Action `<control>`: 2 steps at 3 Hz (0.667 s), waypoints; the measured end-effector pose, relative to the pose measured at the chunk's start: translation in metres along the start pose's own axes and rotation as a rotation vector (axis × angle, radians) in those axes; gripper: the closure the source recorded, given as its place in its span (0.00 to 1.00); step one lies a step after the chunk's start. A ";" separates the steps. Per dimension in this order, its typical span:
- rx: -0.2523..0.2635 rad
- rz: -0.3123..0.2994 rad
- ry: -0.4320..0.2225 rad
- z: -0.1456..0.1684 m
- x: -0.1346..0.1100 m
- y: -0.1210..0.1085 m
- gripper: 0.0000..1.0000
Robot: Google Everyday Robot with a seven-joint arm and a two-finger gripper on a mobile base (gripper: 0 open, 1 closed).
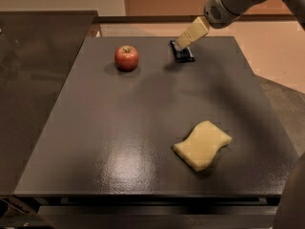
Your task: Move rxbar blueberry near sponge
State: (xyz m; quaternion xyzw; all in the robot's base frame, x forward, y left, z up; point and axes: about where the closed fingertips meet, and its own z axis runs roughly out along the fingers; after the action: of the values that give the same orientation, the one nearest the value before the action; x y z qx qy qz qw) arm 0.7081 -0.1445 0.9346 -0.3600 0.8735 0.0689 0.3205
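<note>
The snack bar (185,56) lies flat at the far edge of the dark table (95,128), a little right of centre, its long axis running from near to far. The gripper (180,44) slants down from the upper right, its tip over the bar's far end; how wide it stands cannot be told. There is one bar, one apple and one sponge. The red apple (127,57) stands left of the bar, apart from it. The yellow sponge (202,145) lies well apart, near the front right, and the apple sits off to the side of the line between bar and sponge.
</note>
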 end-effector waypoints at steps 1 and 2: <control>0.032 0.123 0.036 0.012 0.000 -0.004 0.00; 0.079 0.217 0.087 0.023 0.000 -0.005 0.00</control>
State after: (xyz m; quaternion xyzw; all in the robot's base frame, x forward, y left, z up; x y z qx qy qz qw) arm 0.7232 -0.1398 0.9169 -0.2533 0.9223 0.0530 0.2870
